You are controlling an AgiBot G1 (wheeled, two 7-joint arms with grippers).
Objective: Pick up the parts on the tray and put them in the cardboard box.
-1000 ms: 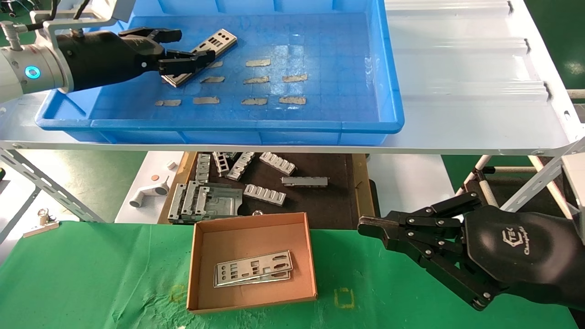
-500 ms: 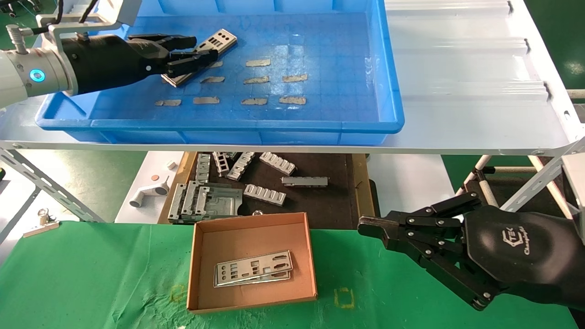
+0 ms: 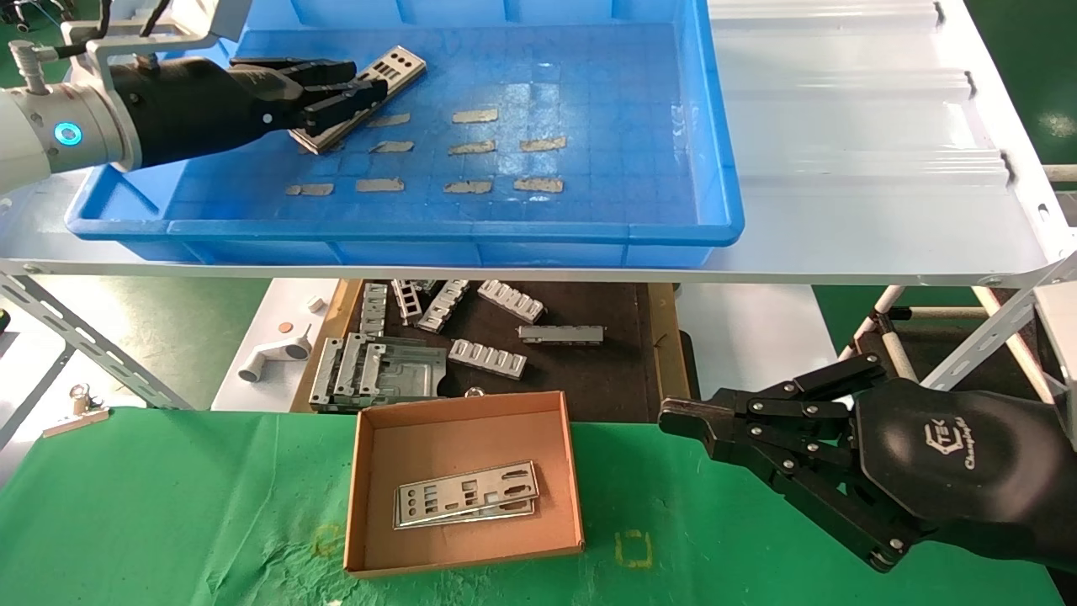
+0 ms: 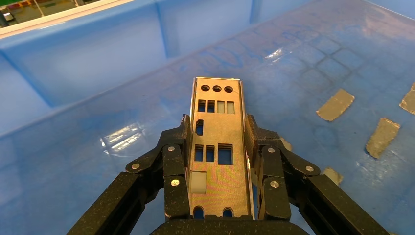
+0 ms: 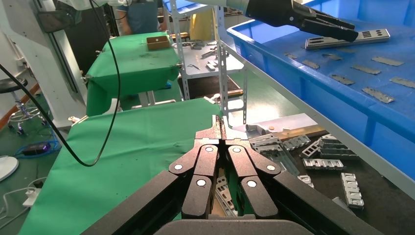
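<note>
1. The left gripper [image 4: 219, 161] jaws are closed across the long edges of a metal plate [image 3: 370, 91] in the blue tray [image 3: 421, 231]; so thin an edge grip could let it pivot or slip.
2. Its far end may catch the tray rim.
3. The right gripper [image 3: 673, 418], jaws together, hangs near the cardboard box [image 3: 362, 497], risking a crowded drop.
</note>
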